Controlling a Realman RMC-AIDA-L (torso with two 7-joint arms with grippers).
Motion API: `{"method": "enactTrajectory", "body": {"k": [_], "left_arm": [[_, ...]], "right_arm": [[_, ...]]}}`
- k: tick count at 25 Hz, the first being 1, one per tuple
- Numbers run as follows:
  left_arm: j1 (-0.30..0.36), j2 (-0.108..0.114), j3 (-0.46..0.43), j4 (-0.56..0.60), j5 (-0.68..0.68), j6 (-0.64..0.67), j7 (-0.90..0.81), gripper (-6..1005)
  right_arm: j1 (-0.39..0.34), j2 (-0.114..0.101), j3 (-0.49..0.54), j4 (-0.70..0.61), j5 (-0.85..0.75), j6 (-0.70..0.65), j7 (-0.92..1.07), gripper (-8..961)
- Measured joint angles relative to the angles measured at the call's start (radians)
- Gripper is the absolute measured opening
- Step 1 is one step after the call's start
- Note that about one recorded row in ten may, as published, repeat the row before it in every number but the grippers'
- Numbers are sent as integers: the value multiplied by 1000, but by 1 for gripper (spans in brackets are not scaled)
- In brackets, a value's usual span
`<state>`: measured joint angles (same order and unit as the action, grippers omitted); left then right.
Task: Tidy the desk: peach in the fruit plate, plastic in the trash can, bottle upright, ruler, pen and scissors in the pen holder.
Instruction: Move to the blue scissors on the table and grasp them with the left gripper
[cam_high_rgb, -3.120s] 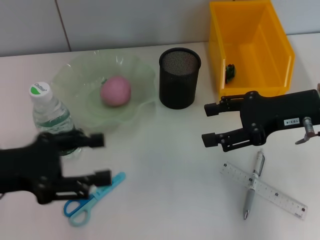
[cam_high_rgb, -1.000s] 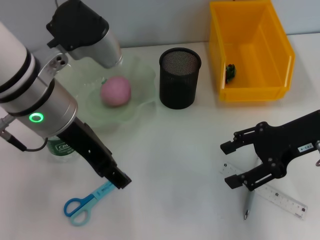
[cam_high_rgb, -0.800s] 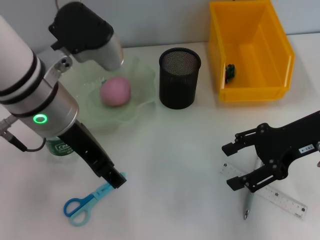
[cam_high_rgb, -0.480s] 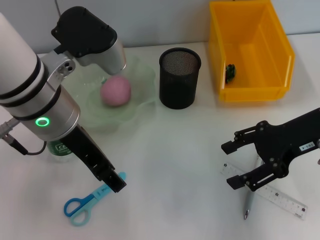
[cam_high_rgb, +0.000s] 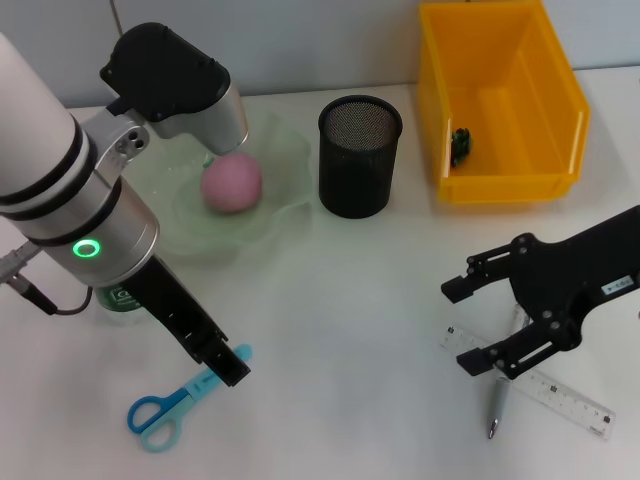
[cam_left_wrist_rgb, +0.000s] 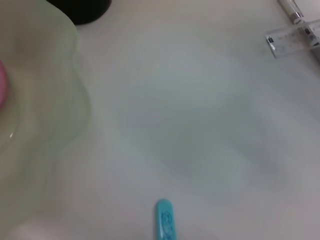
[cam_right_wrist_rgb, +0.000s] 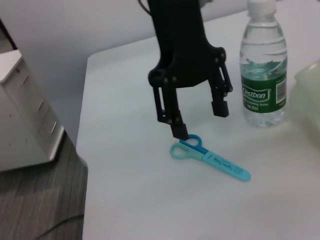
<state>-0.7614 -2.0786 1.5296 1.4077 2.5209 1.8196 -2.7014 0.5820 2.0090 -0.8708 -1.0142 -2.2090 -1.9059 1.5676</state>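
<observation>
The blue scissors (cam_high_rgb: 172, 405) lie flat at the front left; my left gripper (cam_high_rgb: 228, 365) hangs just above their blade end, and in the right wrist view this left gripper (cam_right_wrist_rgb: 200, 117) stands open over the scissors (cam_right_wrist_rgb: 210, 155). The bottle (cam_right_wrist_rgb: 264, 70) stands upright beside them. The pink peach (cam_high_rgb: 232, 183) sits in the green fruit plate (cam_high_rgb: 285, 150). My right gripper (cam_high_rgb: 470, 325) is open, well above the clear ruler (cam_high_rgb: 550, 388) and the pen (cam_high_rgb: 497, 405) lying across it. A small dark piece of plastic (cam_high_rgb: 460, 145) lies in the yellow trash can (cam_high_rgb: 500, 185).
The black mesh pen holder (cam_high_rgb: 360, 155) stands between the plate and the yellow bin. My bulky left arm (cam_high_rgb: 70, 200) covers most of the bottle in the head view. The left wrist view shows the scissors' tip (cam_left_wrist_rgb: 164, 222) and the plate's rim (cam_left_wrist_rgb: 75, 100).
Over three seconds the left arm swung in and lowered its gripper over the scissors. The right gripper dropped from beside the bin to above the ruler and pen. In the last half second, barely any motion.
</observation>
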Motion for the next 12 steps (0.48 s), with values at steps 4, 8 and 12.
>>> {"method": "enactTrajectory", "body": {"k": [4, 8, 12], "left_arm": [[2, 0, 0, -11, 0, -17, 9, 795], [6, 0, -2, -27, 0, -27, 21, 788], [12, 0, 13, -42, 1, -37, 44, 758]], "right_arm": [[11, -16, 9, -4, 6, -27, -6, 839], [20, -20, 10, 0, 8, -32, -26, 838], [33, -20, 3, 0, 5, -29, -34, 838]]}}
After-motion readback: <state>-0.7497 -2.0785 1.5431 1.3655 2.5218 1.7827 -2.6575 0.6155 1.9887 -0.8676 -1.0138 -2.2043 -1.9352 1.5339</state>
